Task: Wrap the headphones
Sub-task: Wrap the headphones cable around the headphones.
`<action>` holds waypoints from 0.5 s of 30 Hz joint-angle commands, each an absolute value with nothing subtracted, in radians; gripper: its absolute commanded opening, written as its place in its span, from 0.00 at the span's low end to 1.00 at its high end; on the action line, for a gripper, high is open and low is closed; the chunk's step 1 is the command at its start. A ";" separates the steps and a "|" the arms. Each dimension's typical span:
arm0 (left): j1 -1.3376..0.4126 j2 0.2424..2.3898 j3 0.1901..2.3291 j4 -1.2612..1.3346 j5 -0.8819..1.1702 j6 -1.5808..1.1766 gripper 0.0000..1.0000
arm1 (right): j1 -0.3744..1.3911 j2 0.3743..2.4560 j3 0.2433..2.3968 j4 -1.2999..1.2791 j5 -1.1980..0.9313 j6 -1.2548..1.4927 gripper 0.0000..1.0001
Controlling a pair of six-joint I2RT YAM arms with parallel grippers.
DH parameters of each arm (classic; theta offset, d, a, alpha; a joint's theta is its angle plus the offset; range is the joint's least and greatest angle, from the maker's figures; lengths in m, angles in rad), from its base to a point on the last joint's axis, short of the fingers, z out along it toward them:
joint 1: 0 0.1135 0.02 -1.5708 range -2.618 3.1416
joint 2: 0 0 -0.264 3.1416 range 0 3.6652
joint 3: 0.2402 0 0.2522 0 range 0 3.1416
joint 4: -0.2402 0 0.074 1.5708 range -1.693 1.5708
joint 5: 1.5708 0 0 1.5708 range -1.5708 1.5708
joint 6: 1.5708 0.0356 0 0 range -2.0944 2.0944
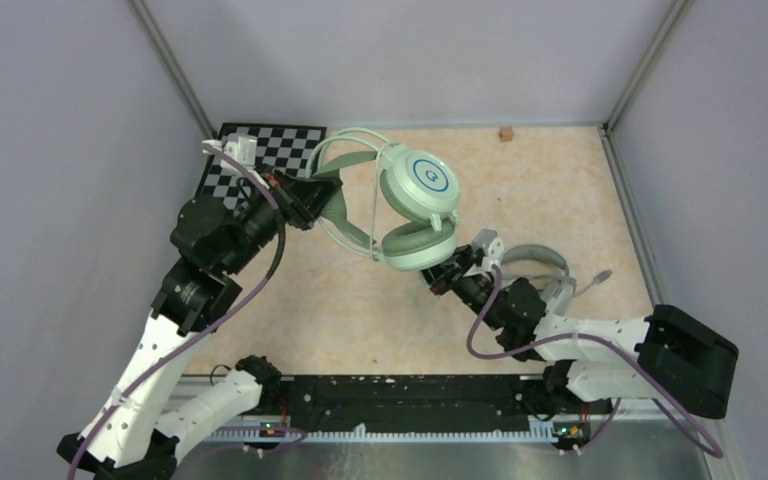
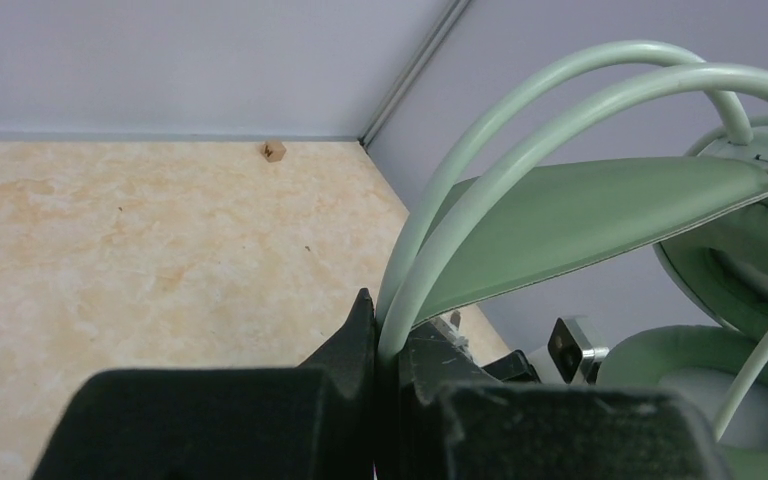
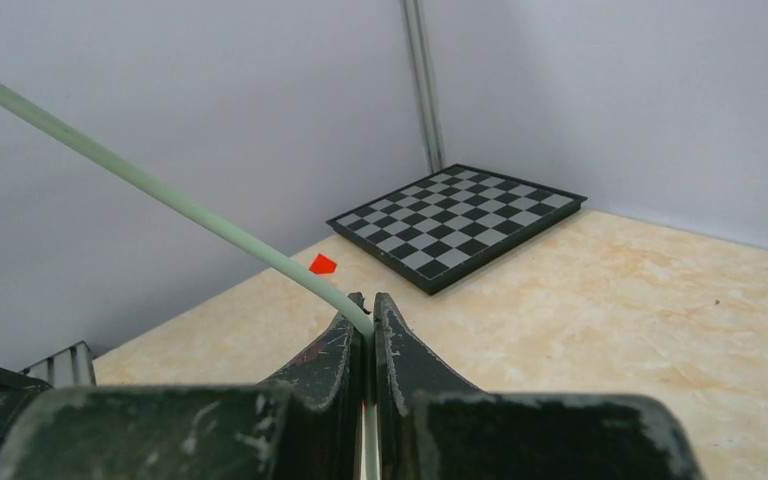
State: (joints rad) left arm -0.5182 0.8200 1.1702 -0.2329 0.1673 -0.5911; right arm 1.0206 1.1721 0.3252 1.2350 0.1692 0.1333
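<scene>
The mint-green headphones [image 1: 420,200] hang in the air over the middle of the table, round cups stacked and the band pointing left. My left gripper [image 1: 305,197] is shut on the two thin band wires [image 2: 520,130], just under the green strap [image 2: 600,220]. Below the lower cup, my right gripper [image 1: 442,277] is shut on the pale-green cable [image 3: 160,190], which rises from between the fingers [image 3: 368,305] toward the upper left. The white headphones [image 1: 540,258] lie on the table behind my right arm, partly hidden by it, with their grey cable end [image 1: 600,277] to the right.
A black and white chessboard [image 1: 270,150] lies in the far left corner, under my left arm. A small brown block [image 1: 506,133] sits at the back wall. A small red piece [image 3: 322,264] lies beside the chessboard [image 3: 460,220]. Grey walls close in three sides.
</scene>
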 commanded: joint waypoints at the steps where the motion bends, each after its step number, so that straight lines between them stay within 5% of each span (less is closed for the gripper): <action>1: -0.520 0.754 1.145 -0.011 0.164 -0.764 0.00 | 0.998 1.162 0.301 1.190 0.237 0.175 0.00; 15: -0.519 0.780 1.216 -0.138 0.045 -0.778 0.00 | 0.993 1.137 0.221 1.311 0.293 0.278 0.00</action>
State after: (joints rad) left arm -0.5179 0.8104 1.1286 -0.2401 0.1074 -0.6903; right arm 1.0195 1.1580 0.2596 1.2793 0.2169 0.2531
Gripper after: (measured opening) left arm 0.046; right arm 0.017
